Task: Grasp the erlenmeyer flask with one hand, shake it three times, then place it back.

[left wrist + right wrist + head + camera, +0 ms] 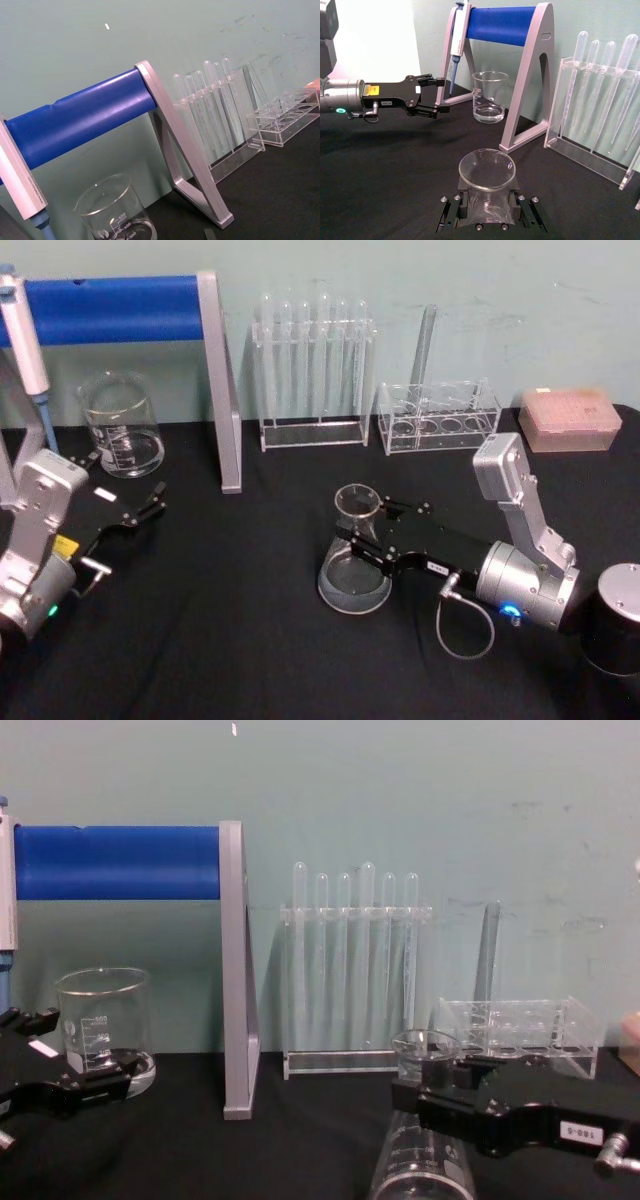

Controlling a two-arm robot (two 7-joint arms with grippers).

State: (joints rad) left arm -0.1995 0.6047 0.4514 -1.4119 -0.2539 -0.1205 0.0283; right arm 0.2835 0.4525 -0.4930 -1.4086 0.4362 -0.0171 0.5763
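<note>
Erlenmeyer flask (350,575) upright on table (250,630), right pincer (365,525) clamped around its neck, left pincer (153,505) parted near beaker (122,425)

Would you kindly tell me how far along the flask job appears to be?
Reach looks done: the right gripper is at the erlenmeyer flask. In hand: its jaws clasp the neck, base on the table. Apparently left: letting go. The left gripper idles open by the beaker.

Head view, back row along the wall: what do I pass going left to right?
glass beaker → grey upright of the blue stand → tall test tube rack → low clear rack → pink box
</note>
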